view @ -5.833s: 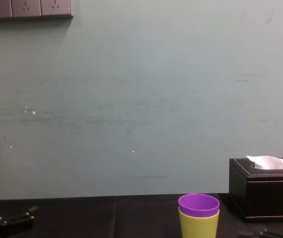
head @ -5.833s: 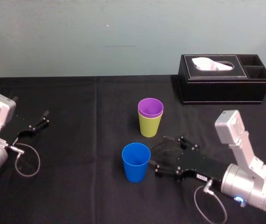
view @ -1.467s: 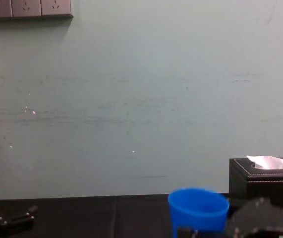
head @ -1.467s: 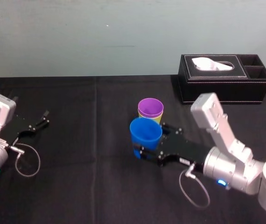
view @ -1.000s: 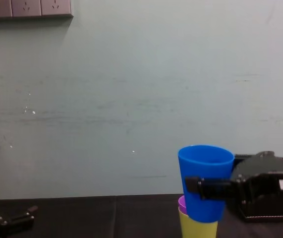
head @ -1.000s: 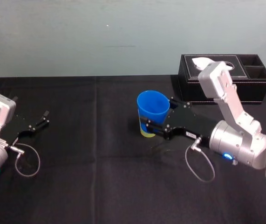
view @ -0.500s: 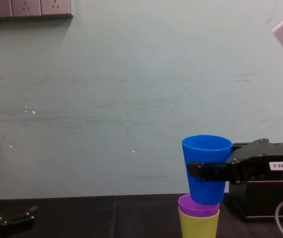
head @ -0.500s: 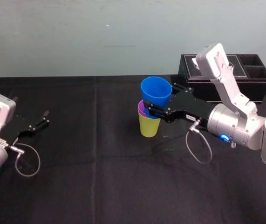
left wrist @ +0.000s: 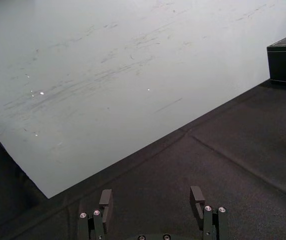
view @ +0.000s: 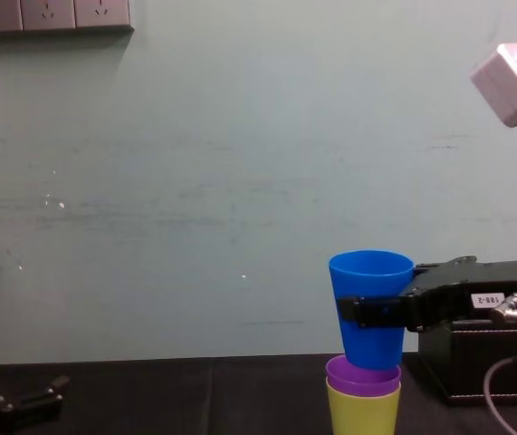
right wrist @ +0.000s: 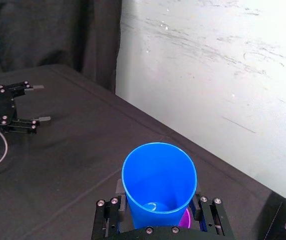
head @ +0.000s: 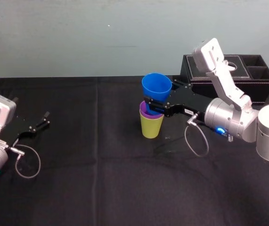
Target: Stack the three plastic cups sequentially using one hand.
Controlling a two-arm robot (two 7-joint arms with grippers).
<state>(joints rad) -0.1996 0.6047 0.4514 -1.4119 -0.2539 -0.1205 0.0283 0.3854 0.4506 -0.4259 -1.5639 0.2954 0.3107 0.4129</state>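
Black-clothed table [head: 101, 188], 3 cups: blue cup [head: 156, 87], lifted off the cloth seconds ago, now hangs base-first at the mouth of purple cup [view: 362, 373], nested in yellow-green cup [head: 151, 126]; right gripper [head: 152, 102] clamps its lower wall. You likely have only seating and release left. Idle left gripper [head: 39, 123], far left, jaws apart

- You have the outer cup [head: 151, 127] standing upright near the middle of the table [head: 92, 165], with the inner cup [head: 148, 113] nested in it.
- The held cup [head: 156, 88] is directly above that pair, its base at the inner cup's mouth; you cannot tell whether they touch.
- The right gripper [head: 157, 100] reaches in from the right and clasps the held cup on both sides.
- Behind and right of the stack you find the tissue box [head: 228, 87].
- Far left, well apart from the cups, is the left gripper [head: 44, 120], fingers spread.
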